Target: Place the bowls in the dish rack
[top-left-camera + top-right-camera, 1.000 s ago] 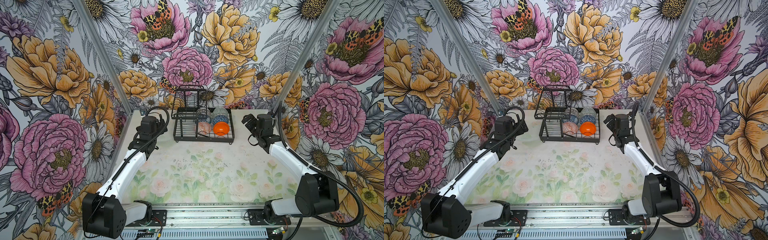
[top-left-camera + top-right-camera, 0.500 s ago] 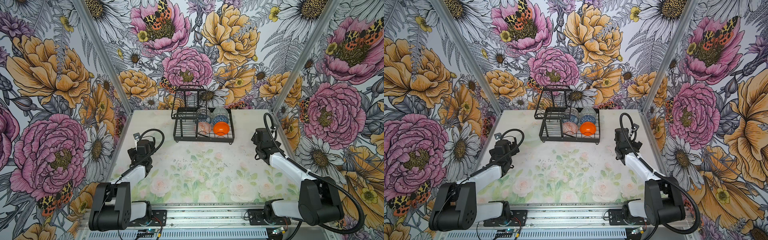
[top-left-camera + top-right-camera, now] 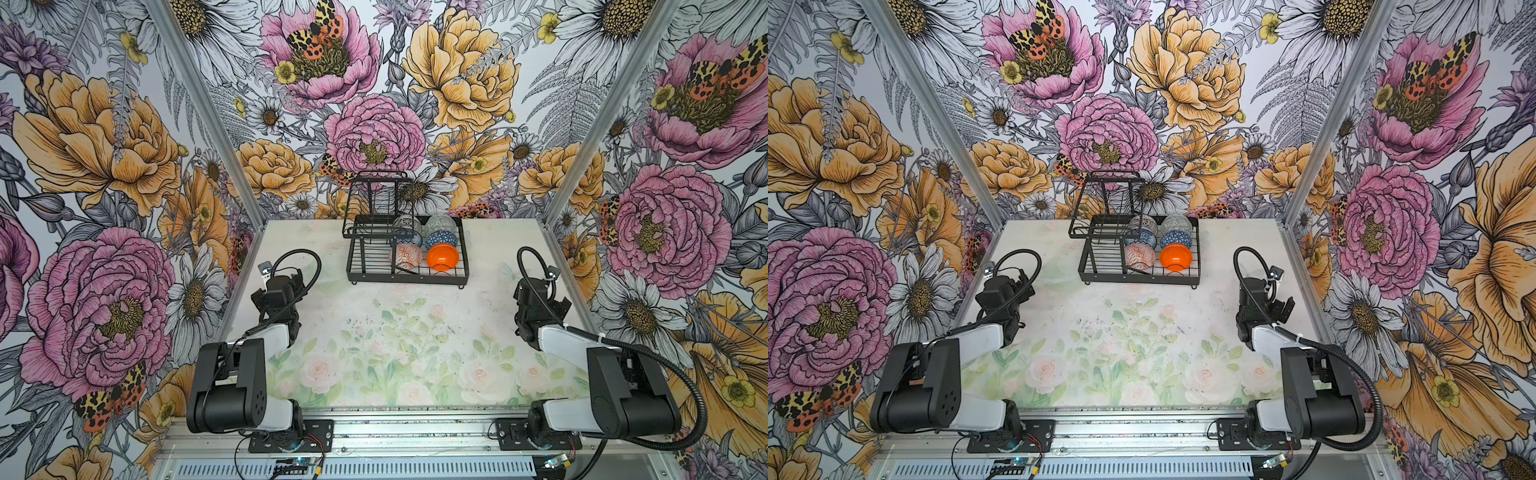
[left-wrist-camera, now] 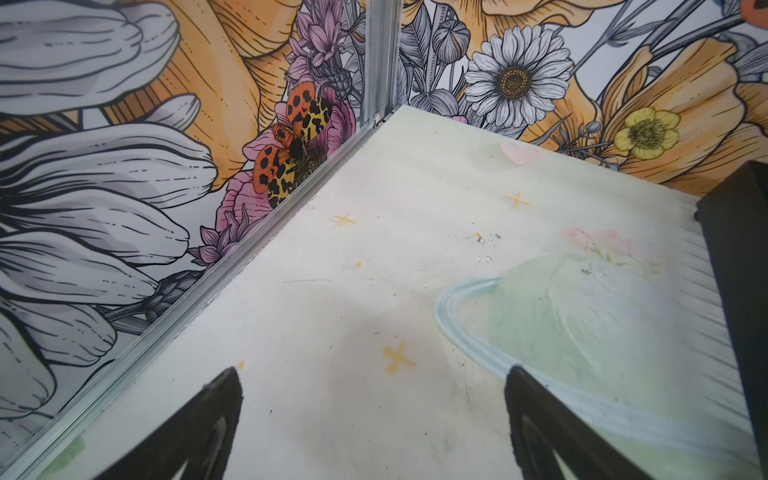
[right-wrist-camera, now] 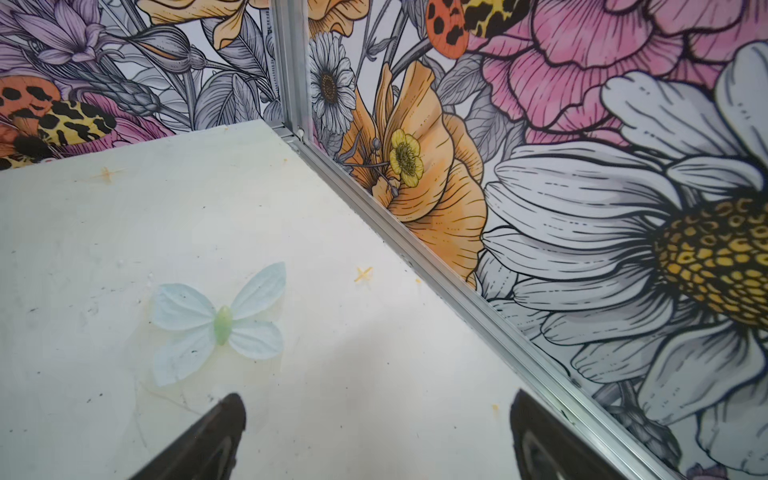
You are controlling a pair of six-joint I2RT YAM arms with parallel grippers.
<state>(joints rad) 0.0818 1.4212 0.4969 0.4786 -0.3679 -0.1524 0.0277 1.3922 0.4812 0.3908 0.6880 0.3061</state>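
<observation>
Walls: floral wallpaper [image 3: 365, 137] on three sides, big pink, orange and white blooms.
Bench: pale bench [image 3: 395, 332] with a faint rose print, running from the near rail to the far wall.
Dish rack: black wire dish rack [image 3: 369, 259] at far centre of the bench, in both top views [image 3: 1102, 259]; well apart from both arms.
Upper basket: raised upper basket [image 3: 376, 203] over the rack's far left part.
Bowls: six bowls [image 3: 1144, 240], all in the right half of the rack base, two columns by three rows, packed close.
Near row: orange-white patterned bowl [image 3: 405, 256] left, plain orange bowl [image 3: 442, 257] right.
Middle row: blue-speckled bowl [image 3: 409, 240] left, blue-triangle bowl [image 3: 441, 240] right.
Far row: dark-and-white bowl [image 3: 407, 223] left, grey-green bowl [image 3: 441, 223] right, both partly hidden by the middle row.
Bowl pose: tilted on the wires; exact lean unclear.
Left arm: left arm [image 3: 270, 332] folded at near left of the bench.
Left pincer: left pincer [image 4: 372, 374] released, fingers spread wide, nothing between them; over bare bench near the left wall.
Right arm: right arm [image 3: 557, 336] folded at near right.
Right pincer: right pincer [image 5: 378, 397] released, fingers spread wide, nothing held; over bare bench beside the right wall, printed butterfly [image 5: 220, 320] near it on the surface.
</observation>
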